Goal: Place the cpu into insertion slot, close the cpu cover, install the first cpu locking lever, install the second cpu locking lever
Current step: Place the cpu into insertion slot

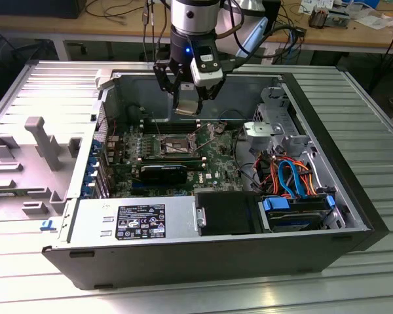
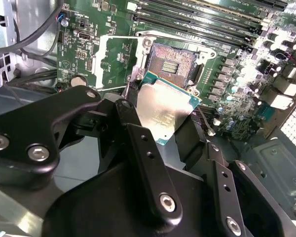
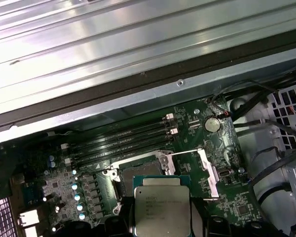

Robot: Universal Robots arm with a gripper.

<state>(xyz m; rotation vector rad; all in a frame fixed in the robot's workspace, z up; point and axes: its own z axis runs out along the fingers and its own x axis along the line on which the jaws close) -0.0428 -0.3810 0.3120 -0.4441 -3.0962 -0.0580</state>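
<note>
CPU [image 2: 165, 106]: small flat square chip, dull silver-grey metal lid on a green substrate. The black metal fingers [image 2: 143, 148] of the gripper [image 1: 187, 104] are clamped on two opposite edges of it. It hangs above the insertion slot [image 2: 173, 63], a square dark socket recess with a silver rim in the green board, and is not seated yet.

Step in hand, my read: seating the chip.
- Keep it level, with its edges square to the slot rim. They look roughly parallel in the first wrist view.
- Match the corner keying and descend straight, with no sideways drag. The contact field in the recess looks fine-grained and probably bends easily.
- Let go only once it sits flat.

Exterior view, left to right, all placed against the slot:
- Pale grey moulded plastic shroud [image 1: 39, 140]: well to the slot's left, lying on the ribbed silver metal tabletop [image 1: 354, 98].
- Black oblong graphics card [image 1: 164, 173]: matte, just beside the slot on the camera side.
- cpu cover [image 3: 208, 173]: thin stamped silver frame with a square window, swung open just beside the slot, so the recess is exposed.
- Blue and orange cables [image 1: 291, 176]: glossy and flexible, well to the slot's right, next to the perforated bare-steel drive cage [image 1: 275, 124].
</note>
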